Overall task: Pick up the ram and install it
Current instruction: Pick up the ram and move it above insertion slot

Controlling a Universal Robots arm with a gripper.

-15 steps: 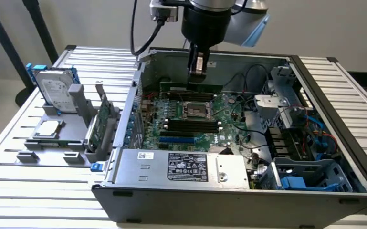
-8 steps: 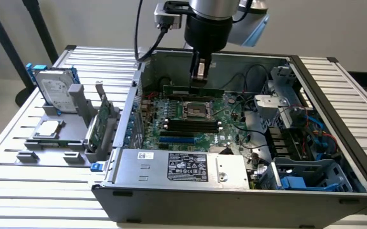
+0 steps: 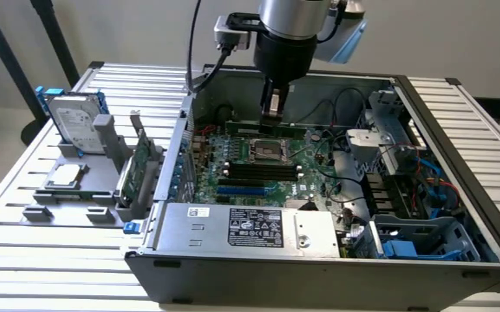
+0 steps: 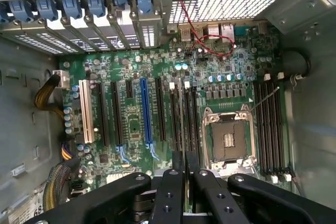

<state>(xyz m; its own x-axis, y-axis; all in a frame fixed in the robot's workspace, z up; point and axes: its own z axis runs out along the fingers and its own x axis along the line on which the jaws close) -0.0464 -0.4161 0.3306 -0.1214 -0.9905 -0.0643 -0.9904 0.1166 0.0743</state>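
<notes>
At 12 o'clock of the socket [image 3: 270,149], the ram [image 3: 245,126] broadside in exterior view, edge-on in wrist view, pinched by the near-closed gripper [image 3: 272,119].

We see a silver wrist segment [image 3: 291,16], round and shiny. Under it sits the gripper [image 3: 272,121], a black cylinder with two slim black fingers [image 4: 172,192]. Beside the segment are a pale blue cap [image 3: 347,38] and a small grey camera box [image 3: 232,31] with a black cable [image 3: 210,73]. Black link bars [image 4: 105,198] carry small round screws.
</notes>
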